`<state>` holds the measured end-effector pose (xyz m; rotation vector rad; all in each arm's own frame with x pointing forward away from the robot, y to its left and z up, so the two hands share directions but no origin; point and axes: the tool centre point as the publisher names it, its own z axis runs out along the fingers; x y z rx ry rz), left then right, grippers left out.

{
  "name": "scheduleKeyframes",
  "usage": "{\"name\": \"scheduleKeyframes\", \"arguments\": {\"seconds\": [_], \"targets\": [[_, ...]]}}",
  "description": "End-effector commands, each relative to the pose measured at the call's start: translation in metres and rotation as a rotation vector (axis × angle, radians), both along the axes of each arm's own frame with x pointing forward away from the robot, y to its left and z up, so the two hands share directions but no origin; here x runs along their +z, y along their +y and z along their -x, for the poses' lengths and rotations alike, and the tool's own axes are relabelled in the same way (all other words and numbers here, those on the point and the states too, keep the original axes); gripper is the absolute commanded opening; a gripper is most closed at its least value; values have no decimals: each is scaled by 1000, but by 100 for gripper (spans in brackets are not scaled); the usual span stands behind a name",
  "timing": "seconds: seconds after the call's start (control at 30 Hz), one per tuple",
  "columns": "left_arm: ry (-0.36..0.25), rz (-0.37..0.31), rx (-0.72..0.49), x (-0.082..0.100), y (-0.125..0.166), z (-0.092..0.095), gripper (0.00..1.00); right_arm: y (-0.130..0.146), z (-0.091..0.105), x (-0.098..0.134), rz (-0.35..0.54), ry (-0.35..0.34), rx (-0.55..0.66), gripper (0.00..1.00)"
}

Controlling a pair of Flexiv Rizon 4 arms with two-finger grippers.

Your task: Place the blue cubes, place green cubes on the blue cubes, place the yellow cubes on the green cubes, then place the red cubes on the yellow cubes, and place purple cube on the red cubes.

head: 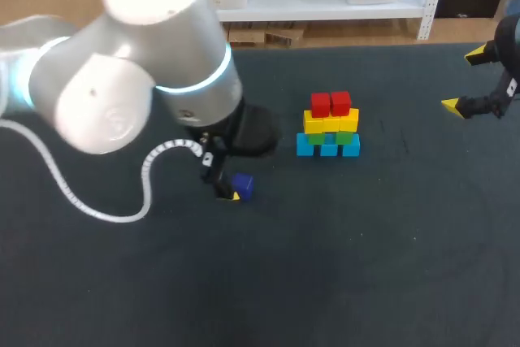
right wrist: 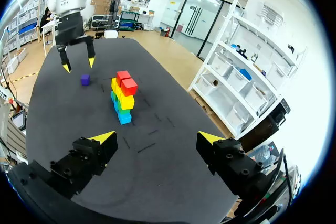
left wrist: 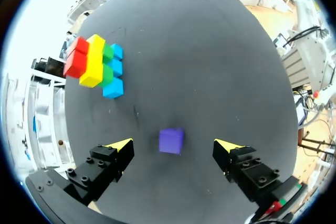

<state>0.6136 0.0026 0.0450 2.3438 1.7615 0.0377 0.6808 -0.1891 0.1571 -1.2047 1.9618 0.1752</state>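
A: Left gripper (left wrist: 174,145), how do the jaws stand?

B: Spread wide, grasping nothing. The fingers are black and blocky with wedge-shaped yellow tips. A small, flat-faced purple cube (left wrist: 171,141) sits square on the table between them. There's a gap on either side and neither tip touches it.

A: Surface?

B: Dark grey matte table (head: 366,266), cloth-like, with a few faint scuffs near the stack.

A: And the stack?

B: Well apart from the purple cube, toward mid-table. At the bottom are three light blue cubes (head: 327,147), side by side with small gaps between them. On them are green cubes (left wrist: 107,73), mostly covered from above, so I can't tell the count. Next comes a row of bright yellow cubes (head: 331,123). On top are two red cubes (head: 331,104), pressed together and narrower than the rows beneath. It makes a stepped wall, upright, with crisp edges and plain solid colours.

A: Right gripper (right wrist: 157,137)?

B: Jaws released as well, nothing between them. It hangs near the table's right edge, well away from the stack.

A: Anything else on the mat?

B: The left arm (head: 146,62) has a rounded silvery-white shell with a lit ring. A white ribbed cable (head: 147,172) loops over the table beside it.
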Motion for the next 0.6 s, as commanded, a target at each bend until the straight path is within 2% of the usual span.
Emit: {"name": "scheduleKeyframes", "arguments": {"seconds": [0.03,0.23,0.33,0.6], "targets": [[67,-61,-17,-14,-12,-13,100,2,1,0,5,-3,-8,100],[87,-83,-20,-24,-7,-21,100,2,1,0,5,-3,-8,100],[78,-84,-6,-28,-6,-26,100,2,1,0,5,-3,-8,100],[85,-100,-5,-41,1,-28,100,2,1,0,5,-3,-8,100]]}}
